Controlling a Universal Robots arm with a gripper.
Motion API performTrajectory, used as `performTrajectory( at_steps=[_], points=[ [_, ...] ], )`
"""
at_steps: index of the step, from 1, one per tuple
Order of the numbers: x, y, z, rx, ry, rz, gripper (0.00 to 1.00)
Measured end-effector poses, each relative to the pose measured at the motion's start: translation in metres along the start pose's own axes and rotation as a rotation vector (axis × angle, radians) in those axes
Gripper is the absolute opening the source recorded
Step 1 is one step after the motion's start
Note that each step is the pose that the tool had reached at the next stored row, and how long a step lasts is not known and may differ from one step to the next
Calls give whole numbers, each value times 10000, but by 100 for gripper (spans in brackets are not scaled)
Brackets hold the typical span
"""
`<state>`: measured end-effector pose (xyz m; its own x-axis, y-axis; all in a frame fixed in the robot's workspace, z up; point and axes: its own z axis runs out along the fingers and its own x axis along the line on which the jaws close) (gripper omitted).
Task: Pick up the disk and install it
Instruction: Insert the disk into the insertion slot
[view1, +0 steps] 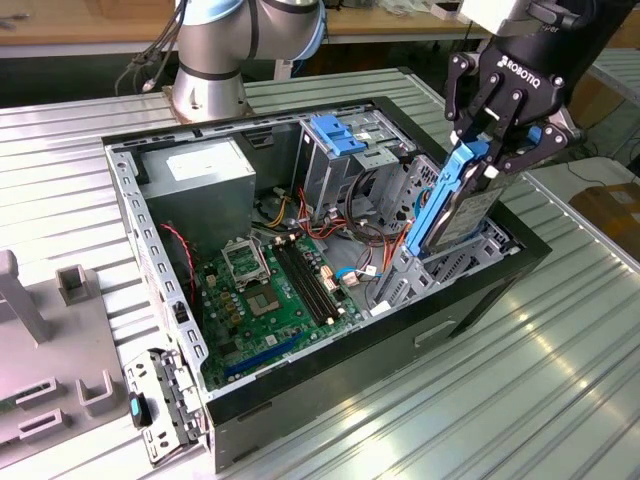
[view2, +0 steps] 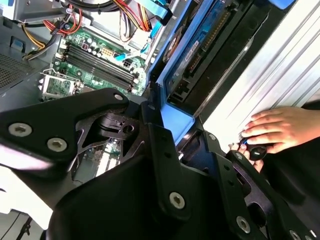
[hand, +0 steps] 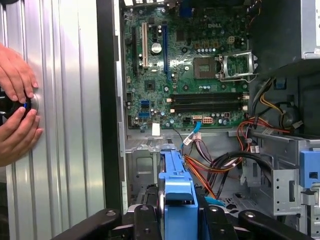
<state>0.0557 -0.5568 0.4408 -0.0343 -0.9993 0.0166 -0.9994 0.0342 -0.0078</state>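
The disk (view1: 452, 205), silver-grey with bright blue side rails, stands on edge over the drive bay (view1: 415, 275) at the open case's side on the exterior view's right. Its lower end is down among the bay's metal walls. My gripper (view1: 490, 150) is shut on the disk's upper end, one black finger on each side. In the first wrist view the disk's blue rail (hand: 177, 192) runs away from my gripper (hand: 178, 220) toward the case. In the second wrist view the disk (view2: 200, 47) shows its underside and connector beyond my gripper (view2: 167, 117).
The open computer case (view1: 480, 290) holds a green motherboard (view1: 275, 290), a grey power-supply box (view1: 200, 175), a metal cage with a blue top (view1: 335, 140) and loose red and orange cables (hand: 210, 167). A person's hands (hand: 17, 107) rest on the ribbed table beside the case. A grey fixture (view1: 50, 340) lies at the exterior view's left.
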Motion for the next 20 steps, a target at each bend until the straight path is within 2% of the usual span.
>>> performTrajectory(
  at_steps=[7,11,20],
  points=[
    [2,0,145,-38,1,-1,37],
    [4,0,202,-51,2,-1,37],
    [13,-2,407,-74,6,-2,37]
  ],
)
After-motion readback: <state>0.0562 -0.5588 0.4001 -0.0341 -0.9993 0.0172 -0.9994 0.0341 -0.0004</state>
